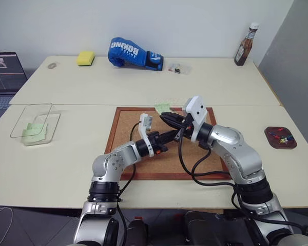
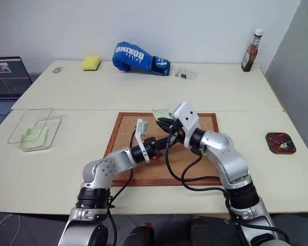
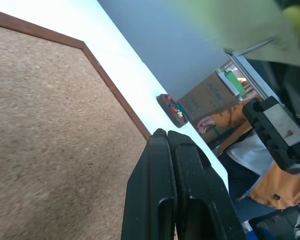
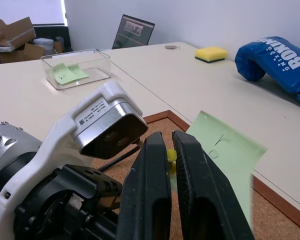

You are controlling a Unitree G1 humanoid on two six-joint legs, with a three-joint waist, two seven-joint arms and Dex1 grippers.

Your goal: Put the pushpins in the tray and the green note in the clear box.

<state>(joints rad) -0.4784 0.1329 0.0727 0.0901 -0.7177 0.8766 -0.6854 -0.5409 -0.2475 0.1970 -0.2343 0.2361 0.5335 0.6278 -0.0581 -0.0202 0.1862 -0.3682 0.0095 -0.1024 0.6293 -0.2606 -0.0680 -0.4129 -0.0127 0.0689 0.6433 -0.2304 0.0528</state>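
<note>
The pale worktop [image 1: 82,169] carries a wood-framed corkboard [image 1: 124,134] at near centre. The clear box [image 1: 36,124] sits at the left, the tray [image 1: 280,137] at the right. Along the far edge, left to right: a yellow sponge [image 1: 85,58], a blue boxing glove [image 1: 131,54], a small clear case [image 1: 178,68], a sauce bottle [image 1: 246,45].

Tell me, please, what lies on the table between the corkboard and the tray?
Nothing: the left eye view shows bare tabletop between the corkboard and the tray.

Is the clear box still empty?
No, the clear box already holds pale green notes lying on its bottom.
</note>
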